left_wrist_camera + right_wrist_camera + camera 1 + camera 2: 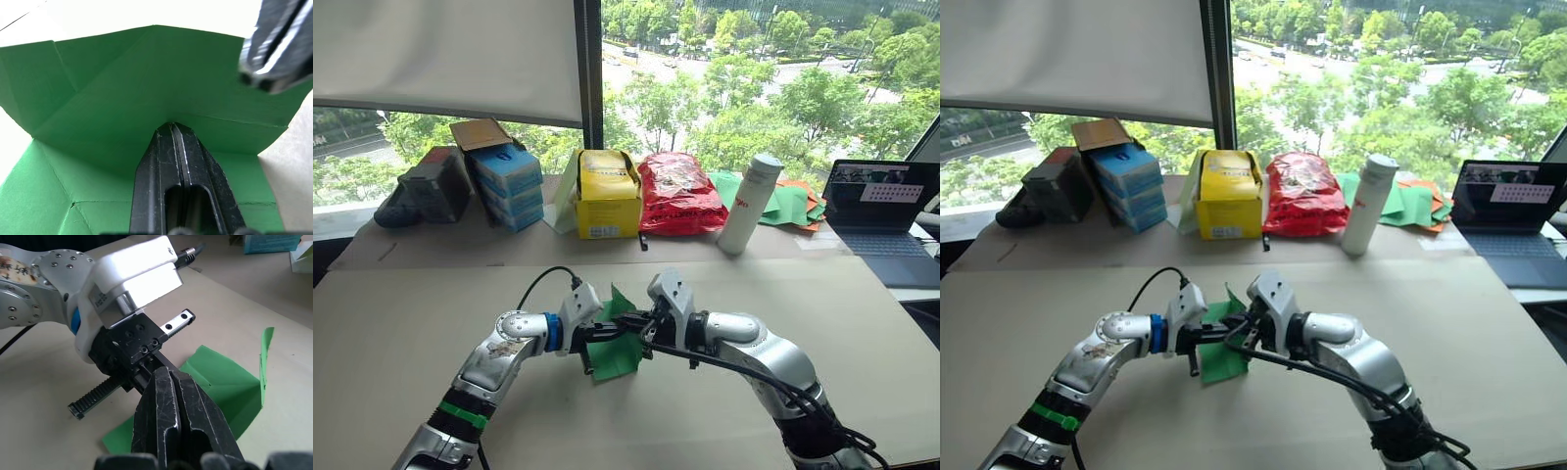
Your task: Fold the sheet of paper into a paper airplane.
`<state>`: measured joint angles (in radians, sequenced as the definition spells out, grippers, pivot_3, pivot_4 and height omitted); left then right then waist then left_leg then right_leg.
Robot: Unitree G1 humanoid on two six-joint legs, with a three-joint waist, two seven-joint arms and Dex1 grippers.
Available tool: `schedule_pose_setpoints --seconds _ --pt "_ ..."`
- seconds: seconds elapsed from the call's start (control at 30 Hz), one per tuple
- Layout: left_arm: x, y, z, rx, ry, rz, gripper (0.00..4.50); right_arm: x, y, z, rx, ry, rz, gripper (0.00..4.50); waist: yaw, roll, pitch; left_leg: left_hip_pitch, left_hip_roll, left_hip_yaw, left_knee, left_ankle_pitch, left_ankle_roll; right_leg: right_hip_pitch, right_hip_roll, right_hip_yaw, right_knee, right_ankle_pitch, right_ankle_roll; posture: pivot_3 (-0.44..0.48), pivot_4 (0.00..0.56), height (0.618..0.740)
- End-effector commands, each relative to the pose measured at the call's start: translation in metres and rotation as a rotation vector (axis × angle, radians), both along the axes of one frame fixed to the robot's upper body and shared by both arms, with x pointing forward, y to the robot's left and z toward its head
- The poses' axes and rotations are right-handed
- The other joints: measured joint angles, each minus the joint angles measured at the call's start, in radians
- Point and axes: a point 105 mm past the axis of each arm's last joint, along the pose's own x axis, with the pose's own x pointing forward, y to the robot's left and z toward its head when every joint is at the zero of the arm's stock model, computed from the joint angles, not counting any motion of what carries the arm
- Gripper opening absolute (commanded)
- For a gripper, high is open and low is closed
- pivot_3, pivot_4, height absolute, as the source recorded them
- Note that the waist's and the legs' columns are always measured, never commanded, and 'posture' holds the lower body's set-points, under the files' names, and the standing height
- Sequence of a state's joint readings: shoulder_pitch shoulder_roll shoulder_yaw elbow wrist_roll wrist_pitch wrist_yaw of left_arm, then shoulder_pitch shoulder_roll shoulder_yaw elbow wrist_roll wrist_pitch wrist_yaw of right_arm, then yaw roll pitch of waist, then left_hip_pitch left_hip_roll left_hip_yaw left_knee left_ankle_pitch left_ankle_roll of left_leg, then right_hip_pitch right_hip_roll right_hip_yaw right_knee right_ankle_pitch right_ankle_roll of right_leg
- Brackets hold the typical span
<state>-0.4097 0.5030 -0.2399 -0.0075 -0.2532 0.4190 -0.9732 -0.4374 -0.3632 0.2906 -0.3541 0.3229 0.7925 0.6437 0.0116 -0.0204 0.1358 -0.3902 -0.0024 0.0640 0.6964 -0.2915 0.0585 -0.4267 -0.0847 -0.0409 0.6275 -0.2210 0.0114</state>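
Table (401, 333); grippers hide paper's (617, 354) middle.

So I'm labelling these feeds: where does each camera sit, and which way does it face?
Left eye and right eye: on the head, looking forward and down at the table; both arms meet at the green paper.
Left wrist: on that arm, along the left hand, shut on the paper.
Right wrist: on that arm, along the right hand, shut, facing the left hand's body.
All views share the paper.

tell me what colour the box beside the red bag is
Yellow: the box left of the red bag, best in the left eye view.
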Motion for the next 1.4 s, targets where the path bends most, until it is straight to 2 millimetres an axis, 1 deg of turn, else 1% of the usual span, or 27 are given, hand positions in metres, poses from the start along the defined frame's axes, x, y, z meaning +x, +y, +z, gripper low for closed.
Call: schedule_pose_setpoints --seconds 0.03,0.13,0.2,0.27,0.3,0.4,0.47,0.5,0.63,0.77,0.87,0.9,0.93,0.97,1.03,1.1,1.2,1.4 --pt "0.000 0.001 0.009 -0.003 -0.039 -0.002 0.00 0.014 -0.016 -0.015 -0.100 -0.013 -0.084 0.05 0.000 0.000 0.000 0.000 0.000 0.000 0.000 0.000 0.000 0.000 0.000 0.000 0.000 0.000 0.000 0.000 0.150 0.740" --pt "-0.003 0.010 0.004 0.015 -0.028 0.021 0.00 0.017 -0.024 -0.034 -0.182 0.025 -0.112 0.05 -0.004 0.000 0.000 0.000 0.000 0.000 0.000 0.000 0.000 0.000 0.000 0.000 0.000 0.000 0.001 0.000 0.150 0.740" --pt "-0.006 0.020 -0.002 0.034 -0.011 0.049 0.00 0.021 -0.030 -0.045 -0.207 0.060 -0.151 0.05 -0.011 0.000 0.000 0.000 0.000 0.000 0.000 0.000 0.000 0.000 0.000 0.001 0.000 0.000 0.000 0.000 0.150 0.740" --pt "-0.008 0.028 -0.008 0.055 0.001 0.071 0.00 0.022 -0.033 -0.050 -0.219 0.078 -0.173 0.05 -0.017 0.000 0.000 0.000 0.001 0.000 -0.001 0.000 -0.001 0.000 0.000 0.001 0.000 0.000 0.000 0.000 0.150 0.740" --pt "-0.010 0.035 -0.013 0.077 0.008 0.088 0.00 0.023 -0.037 -0.055 -0.232 0.091 -0.194 0.05 -0.017 0.000 0.000 0.001 0.001 0.000 -0.001 0.000 -0.001 0.000 0.000 0.001 0.000 0.000 0.000 0.000 0.150 0.740" --pt "-0.013 0.048 -0.023 0.123 0.024 0.115 0.00 0.024 -0.047 -0.066 -0.267 0.112 -0.234 0.05 -0.016 0.000 0.000 0.003 0.001 0.000 -0.001 0.000 -0.001 0.002 -0.001 0.001 0.000 0.000 0.000 0.000 0.150 0.740" --pt "-0.016 0.053 -0.028 0.146 0.033 0.121 0.00 0.023 -0.053 -0.071 -0.285 0.121 -0.249 0.05 -0.014 0.000 0.000 0.006 0.001 0.000 -0.001 -0.001 0.001 0.005 -0.003 0.001 0.000 0.000 0.000 0.000 0.150 0.740" --pt "-0.017 0.054 -0.030 0.151 0.035 0.120 0.00 0.023 -0.055 -0.073 -0.290 0.125 -0.254 0.05 -0.012 0.000 0.000 0.007 0.001 -0.001 -0.001 -0.001 0.001 0.005 -0.006 0.001 0.000 0.000 0.000 0.000 0.150 0.740" --pt "-0.018 0.051 -0.031 0.146 0.038 0.119 0.00 0.020 -0.055 -0.075 -0.284 0.132 -0.250 0.05 -0.008 -0.001 -0.001 0.007 0.000 -0.001 -0.001 -0.001 0.002 0.006 -0.008 0.001 0.000 0.000 0.001 0.000 0.150 0.740" --pt "-0.018 0.047 -0.032 0.138 0.041 0.120 0.00 0.020 -0.048 -0.067 -0.207 0.136 -0.256 0.05 -0.006 -0.001 -0.001 0.007 0.000 0.000 -0.001 -0.001 0.001 0.005 -0.008 0.001 0.000 0.000 0.001 0.000 0.150 0.740" --pt "-0.018 0.045 -0.031 0.135 0.039 0.118 0.00 0.028 -0.050 -0.055 -0.145 0.114 -0.292 0.86 -0.006 -0.001 -0.001 0.007 0.000 0.000 -0.001 -0.001 0.001 0.005 -0.008 0.001 0.000 0.000 0.001 0.000 0.150 0.740" --pt "-0.018 0.045 -0.030 0.135 0.036 0.117 0.00 0.035 -0.054 -0.049 -0.124 0.096 -0.323 1.24 -0.006 -0.001 -0.001 0.007 0.000 0.000 -0.001 -0.001 0.001 0.005 -0.008 0.001 0.001 0.000 0.001 0.000 0.150 0.740" --pt "-0.018 0.045 -0.030 0.136 0.035 0.117 0.00 0.040 -0.057 -0.045 -0.110 0.085 -0.345 1.53 -0.006 -0.001 -0.001 0.007 0.000 0.000 -0.001 -0.001 0.001 0.005 -0.008 0.001 0.001 0.000 0.001 0.000 0.150 0.740" --pt "-0.018 0.044 -0.029 0.136 0.034 0.116 0.00 0.045 -0.060 -0.042 -0.095 0.081 -0.372 1.98 -0.005 0.000 -0.001 0.006 0.000 0.000 -0.001 -0.001 0.001 0.005 -0.008 0.001 0.001 0.000 0.001 0.000 0.150 0.740" --pt "-0.018 0.044 -0.028 0.138 0.031 0.116 0.00 0.054 -0.064 -0.036 -0.059 0.081 -0.406 2.61 -0.005 0.000 -0.001 0.006 0.000 0.000 -0.001 -0.001 0.001 0.005 -0.007 0.001 0.001 0.000 0.001 0.000 0.150 0.740" --pt "-0.018 0.044 -0.028 0.140 0.029 0.114 0.00 0.062 -0.066 -0.031 -0.010 0.091 -0.423 2.61 -0.006 0.000 -0.001 0.005 0.000 0.000 -0.001 -0.001 0.001 0.004 -0.007 0.001 0.001 0.000 0.001 0.000 0.150 0.740" --pt "-0.018 0.044 -0.027 0.140 0.027 0.114 0.00 0.068 -0.062 -0.033 -0.001 0.097 -0.405 2.61 -0.009 0.000 -0.001 0.005 0.000 0.000 -0.001 -0.001 0.001 0.004 -0.007 0.001 0.001 0.000 0.001 0.000 0.150 0.740" --pt "-0.018 0.044 -0.026 0.142 0.026 0.116 0.00 0.073 -0.044 -0.030 0.063 0.113 -0.348 2.61 -0.016 0.000 -0.001 0.005 0.000 0.000 -0.001 -0.001 0.001 0.004 -0.006 0.001 0.001 0.000 0.001 0.000 0.150 0.740"
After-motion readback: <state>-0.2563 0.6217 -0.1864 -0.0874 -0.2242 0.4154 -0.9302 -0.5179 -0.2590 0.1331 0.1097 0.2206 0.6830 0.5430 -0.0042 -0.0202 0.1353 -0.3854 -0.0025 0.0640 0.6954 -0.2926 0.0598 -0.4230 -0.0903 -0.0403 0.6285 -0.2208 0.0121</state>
